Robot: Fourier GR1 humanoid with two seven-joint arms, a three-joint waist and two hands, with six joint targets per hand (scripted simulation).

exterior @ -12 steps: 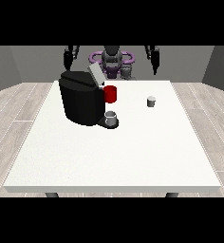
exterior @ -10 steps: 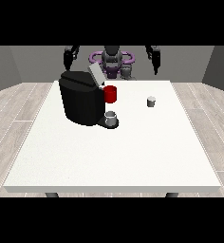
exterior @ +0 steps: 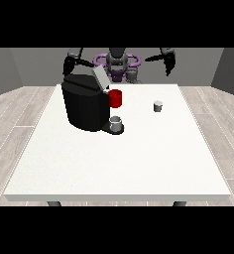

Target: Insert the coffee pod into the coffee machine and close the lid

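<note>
Coffee pod (exterior: 158, 106) unmoved; hands moved.

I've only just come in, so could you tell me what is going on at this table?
A humanoid robot stands behind a white table with both hands raised above its far edge, holding nothing. The hand at the view's left hangs above the black coffee machine, whose lid stands open. The hand at the view's right is up over the far right corner. The small grey coffee pod sits untouched on the table to the right of the machine, so nothing has been inserted yet.
</note>
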